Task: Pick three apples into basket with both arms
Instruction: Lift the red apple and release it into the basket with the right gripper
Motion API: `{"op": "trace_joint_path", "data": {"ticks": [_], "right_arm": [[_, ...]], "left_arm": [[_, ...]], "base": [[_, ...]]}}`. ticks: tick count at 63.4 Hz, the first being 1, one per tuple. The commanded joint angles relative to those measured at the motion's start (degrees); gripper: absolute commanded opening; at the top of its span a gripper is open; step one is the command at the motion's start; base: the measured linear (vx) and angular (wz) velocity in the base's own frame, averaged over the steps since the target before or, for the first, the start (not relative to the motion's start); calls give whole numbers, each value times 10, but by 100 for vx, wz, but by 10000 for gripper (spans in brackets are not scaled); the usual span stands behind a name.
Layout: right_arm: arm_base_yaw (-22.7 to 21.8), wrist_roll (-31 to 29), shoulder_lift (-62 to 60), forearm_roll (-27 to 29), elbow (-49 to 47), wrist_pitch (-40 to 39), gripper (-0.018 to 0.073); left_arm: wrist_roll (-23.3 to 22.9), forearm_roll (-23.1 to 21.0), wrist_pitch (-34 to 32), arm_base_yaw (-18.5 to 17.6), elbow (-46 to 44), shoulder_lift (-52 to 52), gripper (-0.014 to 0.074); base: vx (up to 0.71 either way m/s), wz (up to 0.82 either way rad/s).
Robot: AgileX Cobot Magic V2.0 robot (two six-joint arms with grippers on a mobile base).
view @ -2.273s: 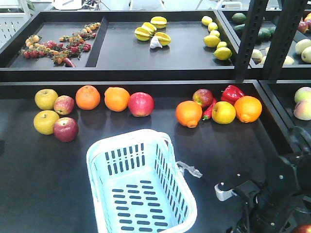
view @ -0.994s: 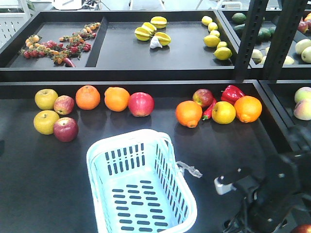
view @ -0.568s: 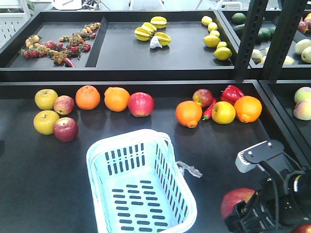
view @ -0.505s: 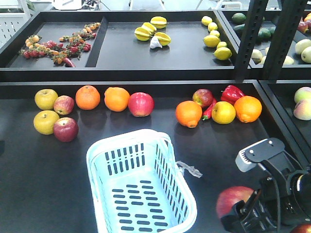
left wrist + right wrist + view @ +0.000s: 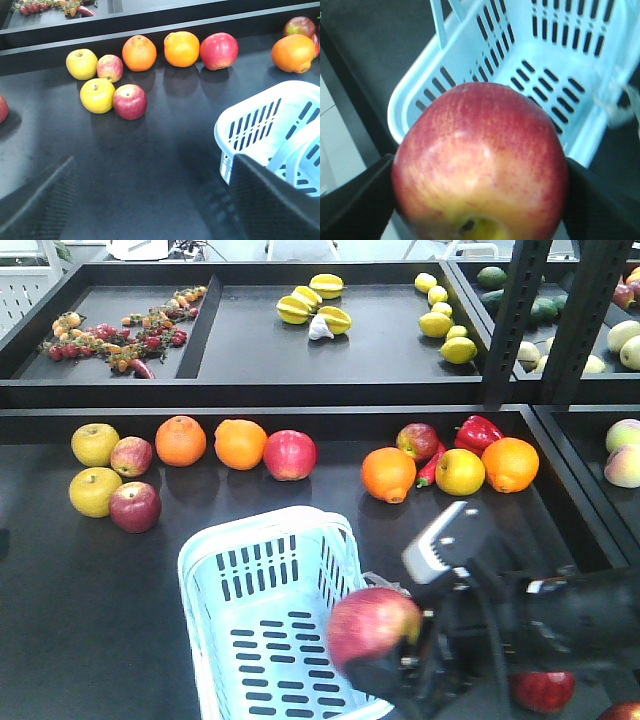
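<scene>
My right gripper (image 5: 385, 660) is shut on a red apple with yellowish streaks (image 5: 372, 628), holding it over the right rim of the pale blue basket (image 5: 200, 570). In the right wrist view that apple (image 5: 480, 150) fills the space between both black fingers (image 5: 355, 200), with the basket's slotted floor (image 5: 555, 80) below. The basket holds no fruit. More red apples lie at the left (image 5: 135, 506) (image 5: 131, 456), in the middle row (image 5: 290, 454) (image 5: 418, 441), and under the right arm (image 5: 543, 690). My left gripper (image 5: 152, 165) is open over bare table, left of the basket (image 5: 235, 120).
Oranges (image 5: 181, 440) (image 5: 388, 474), yellow apples (image 5: 95, 491) and a red pepper (image 5: 478, 431) line the back of the lower tray. A raised shelf edge (image 5: 250, 392) runs behind them. A black upright post (image 5: 515, 320) stands at the right.
The right arm rose from the lower right corner with an apple in its jaws and swung left until the apple hung over the basket's right rim. The fruit on the table stayed put.
</scene>
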Motion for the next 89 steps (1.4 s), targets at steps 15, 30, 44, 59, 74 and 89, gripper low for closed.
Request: {"op": "trace_joint_path", "data": {"ticks": [15, 30, 44, 59, 74, 89], "right_arm": [[57, -140, 84, 164, -14, -102, 508], [57, -165, 96, 202, -14, -111, 723], [57, -162, 94, 202, -14, -123, 714], [33, -105, 62, 149, -14, -155, 686], [-63, 133, 37, -103, -14, -123, 670], [-174, 351, 37, -354, -14, -63, 658]], "left_arm": [[-6, 10, -31, 1, -13, -2, 586], [-6, 10, -31, 1, -13, -2, 586], [-6, 10, -31, 1, -13, -2, 586], [-6, 10, -31, 1, -13, -2, 586], [-6, 10, -31, 1, -13, -2, 586], [-6, 10, -26, 1, -13, -2, 586]], "base": [[0, 0], [0, 0], [0, 0], [0, 0], [0, 0], [0, 0]]}}
